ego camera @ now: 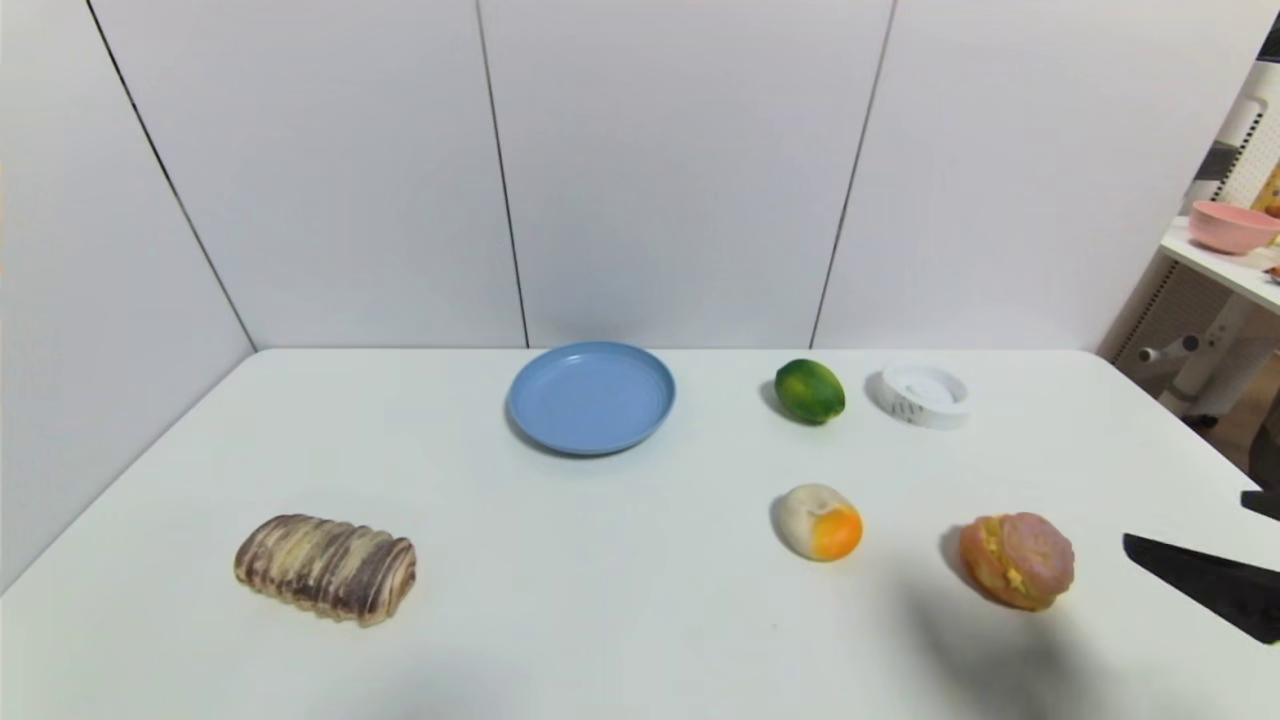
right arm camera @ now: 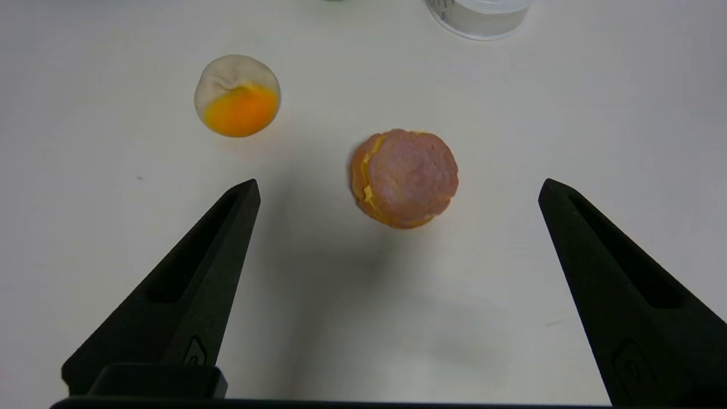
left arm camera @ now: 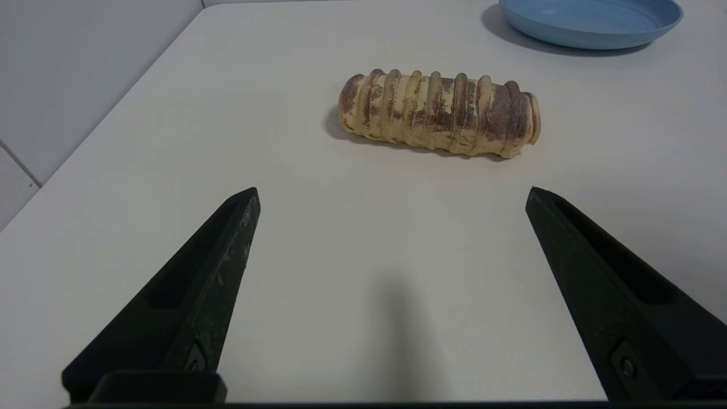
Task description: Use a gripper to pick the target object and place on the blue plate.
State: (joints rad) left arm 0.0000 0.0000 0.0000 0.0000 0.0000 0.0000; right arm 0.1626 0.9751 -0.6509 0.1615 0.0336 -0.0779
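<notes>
The target object [ego camera: 1018, 560], a round pinkish-brown bun with orange-yellow filling, lies on the white table at the front right. In the right wrist view the target object [right arm camera: 406, 177] sits a little ahead of my right gripper [right arm camera: 398, 184], centred between its two black fingers, which stand wide open with nothing in them. From the head view only the right gripper [ego camera: 1184, 518] fingers show, at the right edge, just right of the bun. The blue plate [ego camera: 590, 397] rests empty at the back centre. My left gripper [left arm camera: 392, 191] is open over bare table, short of the bread loaf.
A brown-striped bread loaf [ego camera: 325, 568] lies front left. A white-and-orange ball [ego camera: 820, 522] sits left of the bun. A green fruit [ego camera: 810, 391] and a small white dish [ego camera: 925, 395] stand behind them. White wall panels close the back and left.
</notes>
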